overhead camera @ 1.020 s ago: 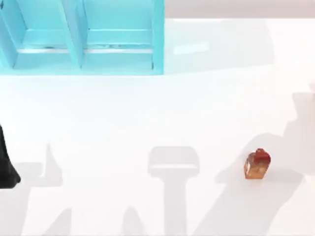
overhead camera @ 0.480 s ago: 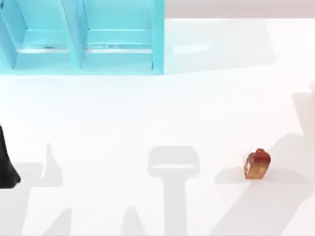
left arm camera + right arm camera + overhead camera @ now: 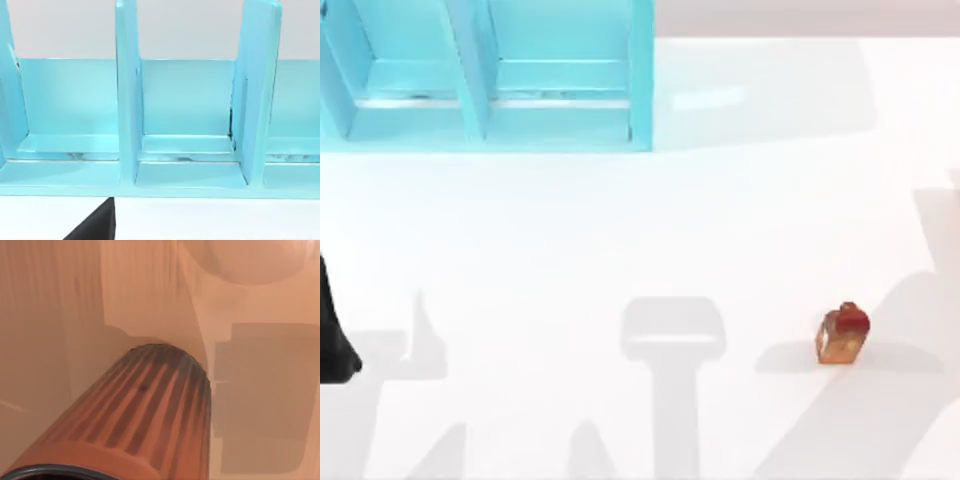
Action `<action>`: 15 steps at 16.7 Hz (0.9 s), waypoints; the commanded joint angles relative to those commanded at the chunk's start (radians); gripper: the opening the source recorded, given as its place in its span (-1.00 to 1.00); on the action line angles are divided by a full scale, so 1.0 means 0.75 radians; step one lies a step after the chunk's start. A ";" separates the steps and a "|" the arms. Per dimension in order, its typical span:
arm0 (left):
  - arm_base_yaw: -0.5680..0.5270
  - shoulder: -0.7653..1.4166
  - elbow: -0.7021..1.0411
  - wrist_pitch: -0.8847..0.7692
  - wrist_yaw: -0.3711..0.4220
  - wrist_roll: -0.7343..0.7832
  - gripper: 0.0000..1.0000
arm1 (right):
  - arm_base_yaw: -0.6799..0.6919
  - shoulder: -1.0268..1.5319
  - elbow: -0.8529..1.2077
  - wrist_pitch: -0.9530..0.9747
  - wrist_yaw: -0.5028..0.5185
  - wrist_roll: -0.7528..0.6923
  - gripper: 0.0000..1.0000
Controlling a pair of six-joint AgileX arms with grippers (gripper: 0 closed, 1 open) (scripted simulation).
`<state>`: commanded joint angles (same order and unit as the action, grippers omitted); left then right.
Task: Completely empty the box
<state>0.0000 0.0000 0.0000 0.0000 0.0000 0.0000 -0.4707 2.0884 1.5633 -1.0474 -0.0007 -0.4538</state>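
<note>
Between the earlier top views and this one, nothing solid on the tabletop (image 3: 620, 230) has shifted; only the grey shadow at its right edge has slid and changed shape beside the small object, which suggests the right arm is moving somewhere above or off to that side.

The tabletop is white and mostly bare. The turquoise box (image 3: 490, 80) sits at its far left corner, open-fronted and split by upright dividers into compartments. In the left wrist view the box (image 3: 185, 125) faces the camera squarely, and every compartment that shows has a bare floor and back wall. Judging from that, the emptying looks finished or very nearly so, though the compartments beyond the frame cannot be checked.

The left arm (image 3: 332, 335) is a dark shape at the tabletop's left edge, apparently parked; a dark wedge of it (image 3: 95, 226) shows in front of the box in its wrist view, but I cannot tell how its jaws stand.

The right wrist view is tinted orange and shows a ribbed, rounded cylinder (image 3: 145, 415) close to the lens. It may be something carried, but what it is and how the right jaws stand cannot be told.

The small red-brown object (image 3: 842, 334), shaped like a little loaf, stands upright near the tabletop's front right, well apart from the box and touched by nothing.
</note>
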 joint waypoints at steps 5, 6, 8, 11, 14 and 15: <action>0.000 0.000 0.000 0.000 0.000 0.000 1.00 | 0.000 0.000 0.000 0.000 0.000 0.000 -0.06; 0.000 0.000 0.000 0.000 0.000 0.000 1.00 | 0.000 0.000 0.000 0.000 0.000 0.000 -0.21; 0.000 0.000 0.000 0.000 0.000 0.000 1.00 | 0.000 0.000 0.000 0.000 0.000 0.000 -0.51; 0.000 0.000 0.000 0.000 0.000 0.000 1.00 | 0.000 0.000 0.000 0.000 0.000 0.000 -0.96; 0.000 0.000 0.000 0.000 0.000 0.000 1.00 | 0.000 0.000 0.000 0.000 0.000 0.000 -1.00; 0.000 0.000 0.000 0.000 0.000 0.000 1.00 | 0.000 0.000 0.000 0.000 0.000 0.000 -1.00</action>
<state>0.0000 0.0000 0.0000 0.0000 0.0000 0.0000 -0.4707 2.0884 1.5633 -1.0474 -0.0007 -0.4538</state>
